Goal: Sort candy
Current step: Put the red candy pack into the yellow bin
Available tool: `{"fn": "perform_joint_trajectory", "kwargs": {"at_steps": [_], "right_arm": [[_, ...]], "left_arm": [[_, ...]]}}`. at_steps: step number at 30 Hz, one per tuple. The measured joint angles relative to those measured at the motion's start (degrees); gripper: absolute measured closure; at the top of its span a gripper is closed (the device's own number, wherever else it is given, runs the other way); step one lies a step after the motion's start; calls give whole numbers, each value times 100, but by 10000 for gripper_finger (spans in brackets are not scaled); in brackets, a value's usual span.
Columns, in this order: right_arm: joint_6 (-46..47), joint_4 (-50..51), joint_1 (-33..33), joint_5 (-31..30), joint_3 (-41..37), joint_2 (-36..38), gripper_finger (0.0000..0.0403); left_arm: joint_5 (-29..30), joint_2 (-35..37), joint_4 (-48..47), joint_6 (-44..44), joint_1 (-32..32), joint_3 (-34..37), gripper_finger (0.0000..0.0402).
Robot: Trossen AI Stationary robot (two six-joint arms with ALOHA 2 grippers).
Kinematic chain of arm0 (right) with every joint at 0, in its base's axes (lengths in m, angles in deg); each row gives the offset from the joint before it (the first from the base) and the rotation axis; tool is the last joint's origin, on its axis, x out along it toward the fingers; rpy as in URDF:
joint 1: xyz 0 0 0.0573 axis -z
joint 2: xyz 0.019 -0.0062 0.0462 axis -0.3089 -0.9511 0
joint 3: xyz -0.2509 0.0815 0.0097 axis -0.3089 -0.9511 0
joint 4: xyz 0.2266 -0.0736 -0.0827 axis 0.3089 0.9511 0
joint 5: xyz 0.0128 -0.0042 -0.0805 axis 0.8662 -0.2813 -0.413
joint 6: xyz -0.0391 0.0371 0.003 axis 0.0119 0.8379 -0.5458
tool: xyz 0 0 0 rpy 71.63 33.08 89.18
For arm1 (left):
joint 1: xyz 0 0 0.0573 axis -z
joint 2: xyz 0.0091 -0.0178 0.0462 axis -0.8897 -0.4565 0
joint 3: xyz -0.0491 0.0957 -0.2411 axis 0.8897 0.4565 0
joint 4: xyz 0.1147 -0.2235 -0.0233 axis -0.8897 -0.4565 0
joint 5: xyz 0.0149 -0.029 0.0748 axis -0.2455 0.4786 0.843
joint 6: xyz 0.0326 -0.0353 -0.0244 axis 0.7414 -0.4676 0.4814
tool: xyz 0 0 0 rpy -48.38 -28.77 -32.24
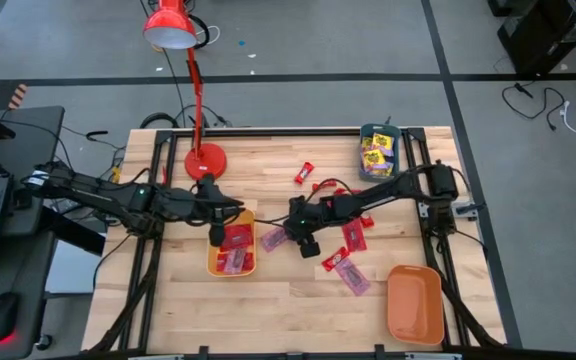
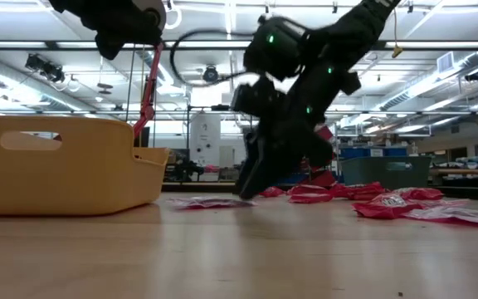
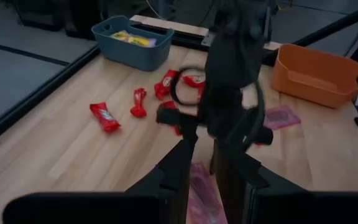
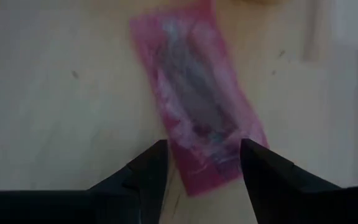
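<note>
I see right gripper (image 4: 202,163) open, empty, straddling flat pinkish-purple crinkly candy packet (image 4: 197,99) | light, slippery; I'd pinch its near end

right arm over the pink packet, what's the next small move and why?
Probably lower straight down and close. The right tool hangs open with its fingers either side of one end of the flat pinkish-purple wrapped packet, which lies flat on the wooden table, not yet gripped.

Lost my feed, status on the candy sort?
Right gripper open, straddling pink packet flat on table. Left gripper over yellow tray of red candy, fingers narrowly apart. Nothing in the way.
</note>
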Motion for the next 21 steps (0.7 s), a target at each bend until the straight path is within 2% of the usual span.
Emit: {"fn": "perform_joint_trajectory", "kwargs": {"at_steps": [7, 11, 15, 21], "right_arm": [[204, -71, -4, 10, 28, -319, 218], [302, -24, -4, 10, 24, -333, 239], [323, -3, -4, 16, 17, -322, 284], [340, -29, -4, 11, 17, -333, 383]], "left_arm": [[149, 0, -122, 13, 4, 47, 325], [188, 0, -60, 17, 4, 138, 325], [214, 0, -7, 17, 4, 274, 325], [279, 0, 45, 19, 4, 354, 325]]}}
